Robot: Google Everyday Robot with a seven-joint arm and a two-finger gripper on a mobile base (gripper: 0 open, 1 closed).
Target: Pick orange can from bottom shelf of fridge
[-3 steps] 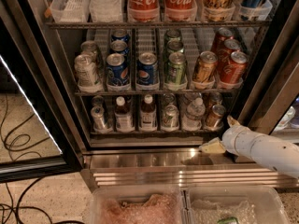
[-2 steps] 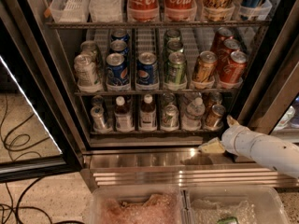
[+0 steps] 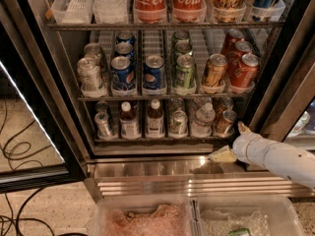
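While the fridge [image 3: 147, 171] stands open, I'd call this the approach. Just outside the right end of the bottom shelf [image 3: 157, 139], the end effector [image 3: 232, 142] hangs low, fingers [image 3: 222, 155] apart and empty. Next it must reach in around the orange can [image 3: 225, 122], which stands in the rightmost lane.

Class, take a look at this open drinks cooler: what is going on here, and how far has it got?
A robot's white arm reaches in from the right toward the open fridge. Its tool hangs low in front of the right end of the bottom shelf, just below and to the right of the orange can. The can stands upright in the rightmost lane of that shelf, and the tool is not touching it. The pick has not yet happened.
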